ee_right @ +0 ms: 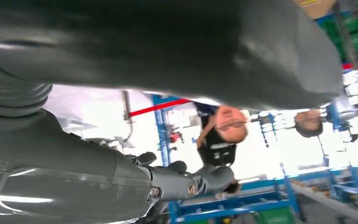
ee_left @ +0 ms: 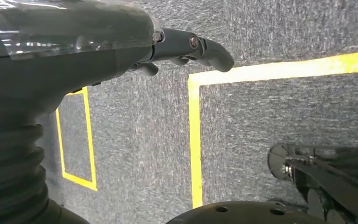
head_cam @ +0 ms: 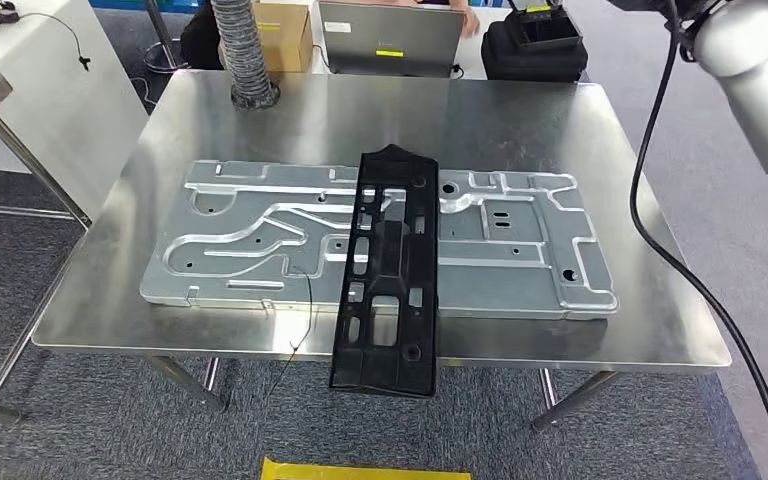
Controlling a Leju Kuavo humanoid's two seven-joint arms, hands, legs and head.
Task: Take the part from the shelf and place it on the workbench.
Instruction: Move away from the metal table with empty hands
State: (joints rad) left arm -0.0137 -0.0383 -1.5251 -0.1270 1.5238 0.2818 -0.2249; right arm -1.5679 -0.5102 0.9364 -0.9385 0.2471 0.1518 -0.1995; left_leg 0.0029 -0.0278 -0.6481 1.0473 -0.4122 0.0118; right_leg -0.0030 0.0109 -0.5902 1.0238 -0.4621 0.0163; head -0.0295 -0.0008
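On the bench [head_cam: 110,300] in front of me, a steel-topped one, the black part [head_cam: 388,270] lies flat across a large silver plate [head_cam: 260,250]. The part is long, with many cut-outs, and it crosses the plate from far side to near side; its near end juts past the bench edge. A thin wire [head_cam: 305,310] trails off the plate beside it. Neither of my hands touches the part. My left hand [ee_left: 186,49] hangs over grey carpet [ee_left: 270,116] marked with yellow tape [ee_left: 195,140], fingers loosely extended and holding nothing. My right hand [ee_right: 186,179] is raised, fingers apart, also empty; beyond it stand two people [ee_right: 223,135] and blue racking [ee_right: 242,203]. My right arm [head_cam: 760,70] shows at the bench's far right.
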